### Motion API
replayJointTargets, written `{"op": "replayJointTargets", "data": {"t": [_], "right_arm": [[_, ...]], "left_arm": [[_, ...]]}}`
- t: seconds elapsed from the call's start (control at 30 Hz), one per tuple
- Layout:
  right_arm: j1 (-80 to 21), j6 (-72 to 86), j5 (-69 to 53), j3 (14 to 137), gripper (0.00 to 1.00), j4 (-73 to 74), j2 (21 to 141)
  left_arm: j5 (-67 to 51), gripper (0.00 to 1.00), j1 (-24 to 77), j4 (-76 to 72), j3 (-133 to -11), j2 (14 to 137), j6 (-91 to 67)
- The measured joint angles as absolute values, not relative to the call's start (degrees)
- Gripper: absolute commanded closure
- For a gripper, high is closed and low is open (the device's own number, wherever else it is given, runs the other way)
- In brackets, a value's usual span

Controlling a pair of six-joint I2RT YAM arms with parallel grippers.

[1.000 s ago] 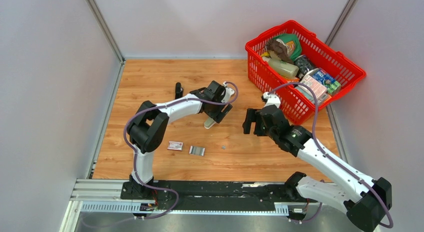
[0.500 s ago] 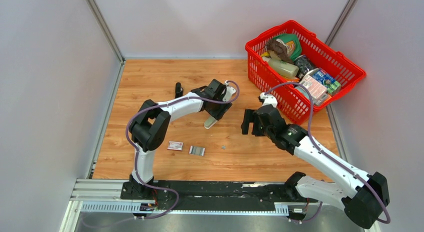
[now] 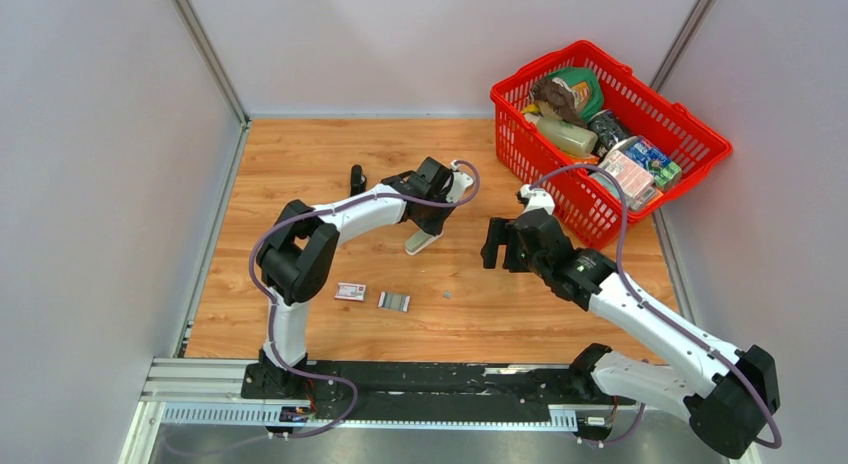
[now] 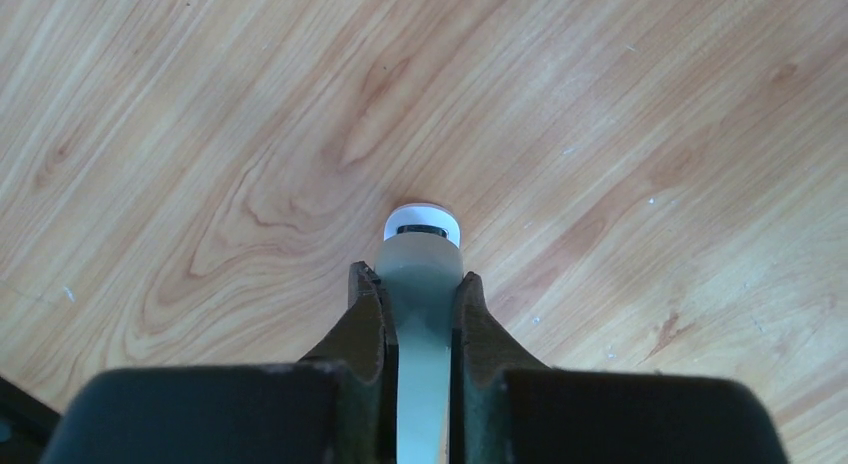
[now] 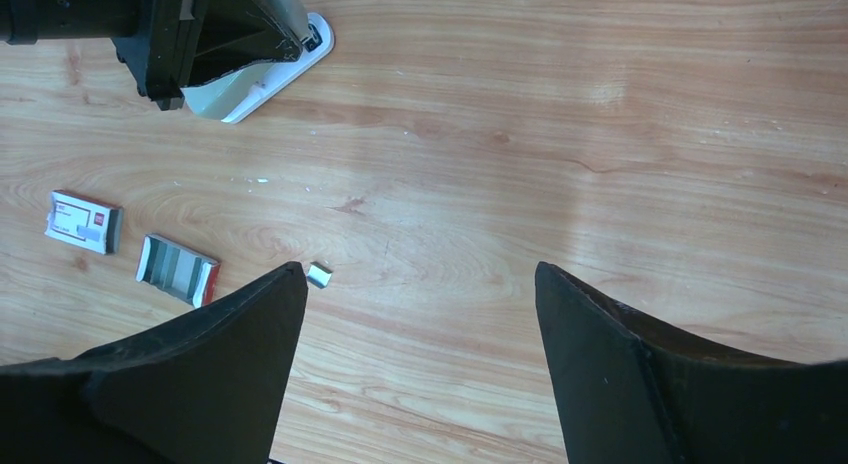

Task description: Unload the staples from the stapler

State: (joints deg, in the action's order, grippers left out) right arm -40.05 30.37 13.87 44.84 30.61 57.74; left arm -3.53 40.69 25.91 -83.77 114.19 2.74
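A black object (image 3: 356,177) stands on the wooden table behind my left arm, with nothing touching it. My left gripper (image 3: 430,222) (image 4: 411,276) is shut on the pale grey stapler. The stapler's white tip pokes out past the fingertips and rests on the table. A tiny silvery bit of staples (image 3: 446,295) (image 5: 318,274) lies loose in the middle. My right gripper (image 3: 499,245) (image 5: 420,276) hovers open to the right of the stapler, holding nothing.
A white-and-red box (image 3: 350,291) (image 5: 85,222) and its open tray holding grey strips (image 3: 394,302) (image 5: 177,270) lie near the front. A red basket (image 3: 700,129) full of groceries stands at the back right. Grey walls enclose the table.
My left gripper has closed onto the pale stapler, which now lies a little flatter. My right arm has shifted slightly left and stays open.
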Motion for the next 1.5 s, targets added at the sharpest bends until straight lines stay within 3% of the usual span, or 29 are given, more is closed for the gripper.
{"op": "replayJointTargets", "data": {"t": [0.27, 0.77, 1.17, 1.5], "right_arm": [[-40.1, 30.2, 10.6, 45.0, 0.17, 30.9, 55.1], [-40.1, 22.3, -7.5, 50.1, 0.29, 31.0, 46.0], [-40.1, 16.2, -25.9, 57.3, 0.33, 30.6, 49.3], [-42.2, 14.5, -37.8, 58.0, 0.37, 29.1, 52.8]], "left_arm": [[-9.1, 1.00, 40.6, 27.6, -80.7, 106.5, 1.9], [-38.2, 1.00, 40.5, 27.9, -72.6, 82.9, -1.7], [-54.4, 1.00, 41.0, 25.3, -64.4, 70.6, -5.7], [-59.4, 1.00, 41.2, 25.0, -62.0, 68.2, -6.4]]}}
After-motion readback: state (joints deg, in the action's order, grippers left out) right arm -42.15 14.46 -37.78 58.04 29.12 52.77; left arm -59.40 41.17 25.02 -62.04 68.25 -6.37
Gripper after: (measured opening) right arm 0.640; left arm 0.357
